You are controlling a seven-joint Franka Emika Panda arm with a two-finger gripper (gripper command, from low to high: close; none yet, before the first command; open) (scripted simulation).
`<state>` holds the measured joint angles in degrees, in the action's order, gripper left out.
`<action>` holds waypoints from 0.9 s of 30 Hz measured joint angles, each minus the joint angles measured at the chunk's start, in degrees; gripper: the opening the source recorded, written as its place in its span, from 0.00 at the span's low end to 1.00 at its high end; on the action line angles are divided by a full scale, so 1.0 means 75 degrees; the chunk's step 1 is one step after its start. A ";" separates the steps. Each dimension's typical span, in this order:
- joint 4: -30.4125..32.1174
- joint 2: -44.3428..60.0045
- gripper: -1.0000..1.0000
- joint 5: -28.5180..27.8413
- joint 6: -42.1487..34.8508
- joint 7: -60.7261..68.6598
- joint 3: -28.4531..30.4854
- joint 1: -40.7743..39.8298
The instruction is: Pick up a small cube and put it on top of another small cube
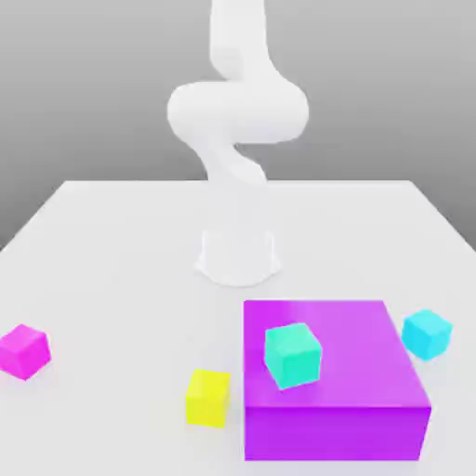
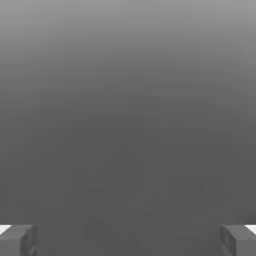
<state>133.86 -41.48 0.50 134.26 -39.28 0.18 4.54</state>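
Sky-blue cube (image 1: 427, 335): risks before the pick

The cube sits on the bench (image 1: 139, 279), just beside the purple block (image 1: 325, 353), toward the exterior view's right. In the hand view your fingers (image 2: 128, 241) stand wide apart with nothing between them. Judged: approach has yet to begin.

Risk 1, collision. The block's wall is near the cube; a finger lowered on that side could clip the block's edge, or shove the cube away.

Risk 2, skewed grip. The cube looks turned relative to the block. Close without matching its faces and you may catch corners, so it twists or slips out.

Risk 3, wrong pick. The teal cube (image 1: 293, 355) on top of the block is close in colour and size. Check hue first.

Risk 4, the stack. The task leaves the base cube unnamed: teal, yellow (image 1: 207, 398) or magenta (image 1: 24, 351). Off-centre release, or letting go too high, would probably topple it. Teal also demands more lift, to clear the block.
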 joint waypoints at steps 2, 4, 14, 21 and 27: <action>0.0234 0.0492 0.50 0.0058 0.0280 0.0740 0.0012 0.0507; 0.0458 0.0961 0.50 0.0113 0.0546 0.1446 0.0013 0.0986; 0.1558 0.3270 0.50 0.0382 0.1857 0.4919 -0.0233 0.3141; 0.2329 0.4880 0.50 0.0343 0.2779 0.7183 -0.0872 0.4212; 0.2855 0.6309 0.50 -0.0426 0.3647 0.8325 -0.1157 0.5014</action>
<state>155.27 5.84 -2.70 161.61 23.16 -8.50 42.15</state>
